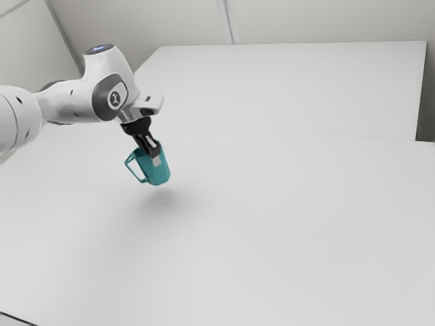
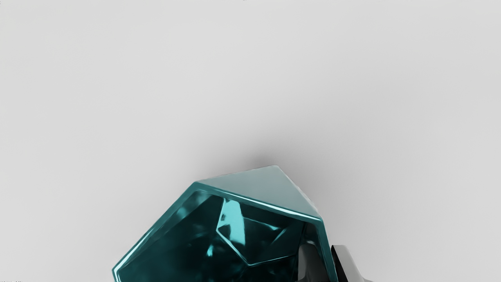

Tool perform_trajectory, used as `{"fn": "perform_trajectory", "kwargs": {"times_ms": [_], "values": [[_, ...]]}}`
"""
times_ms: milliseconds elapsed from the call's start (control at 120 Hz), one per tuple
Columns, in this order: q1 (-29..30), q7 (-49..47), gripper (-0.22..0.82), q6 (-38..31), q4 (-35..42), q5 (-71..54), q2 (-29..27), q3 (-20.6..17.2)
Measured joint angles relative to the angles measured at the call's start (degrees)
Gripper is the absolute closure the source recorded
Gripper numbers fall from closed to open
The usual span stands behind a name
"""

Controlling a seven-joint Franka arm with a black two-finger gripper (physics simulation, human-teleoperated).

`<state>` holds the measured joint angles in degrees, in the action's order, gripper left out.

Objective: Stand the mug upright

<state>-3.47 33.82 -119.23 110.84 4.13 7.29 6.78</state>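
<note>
- Righting, judged in hand: teal mug (image 1: 156, 172) held tilted, mouth upward, above the surface (image 1: 258, 238)
- Claw (image 2: 323, 251): clenched across the mug's wall at the rim
- Next move, as judged: mug to be levelled, lowered and rested on its base

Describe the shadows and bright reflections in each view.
Exterior view: a soft-edged shadow on the table, below the teal mug. Wrist view: a diffuse grey shadow, darker near the mug's outer wall; bright streaks along its rim, pale glints inside.
</note>
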Motion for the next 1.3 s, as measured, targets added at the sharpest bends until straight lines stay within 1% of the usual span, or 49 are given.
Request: {"fn": "perform_trajectory", "kwargs": {"times_ms": [158,417,808,842,900,1008,1083,1183,1300], "values": [[0.0,-7.1,0.79,-4.4,2.7,-0.7,0.1,-1.3],[-0.1,-15.5,0.79,-9.0,6.0,-0.4,0.6,-2.8],[-0.1,-23.2,0.77,-11.5,6.6,-0.4,2.9,-2.9],[-0.1,-23.6,0.74,-11.5,6.6,-0.2,3.0,-2.9],[-0.1,-24.1,0.65,-11.5,6.6,0.0,3.0,-2.9],[0.0,-25.0,0.41,-11.6,6.5,0.3,2.9,-3.1],[-0.1,-25.4,0.29,-11.6,6.4,0.4,2.4,-3.2],[-0.1,-25.9,0.18,-11.1,6.3,0.4,1.2,-3.3],[-0.1,-26.3,0.10,-8.6,4.3,0.4,-0.8,-3.3]]}}
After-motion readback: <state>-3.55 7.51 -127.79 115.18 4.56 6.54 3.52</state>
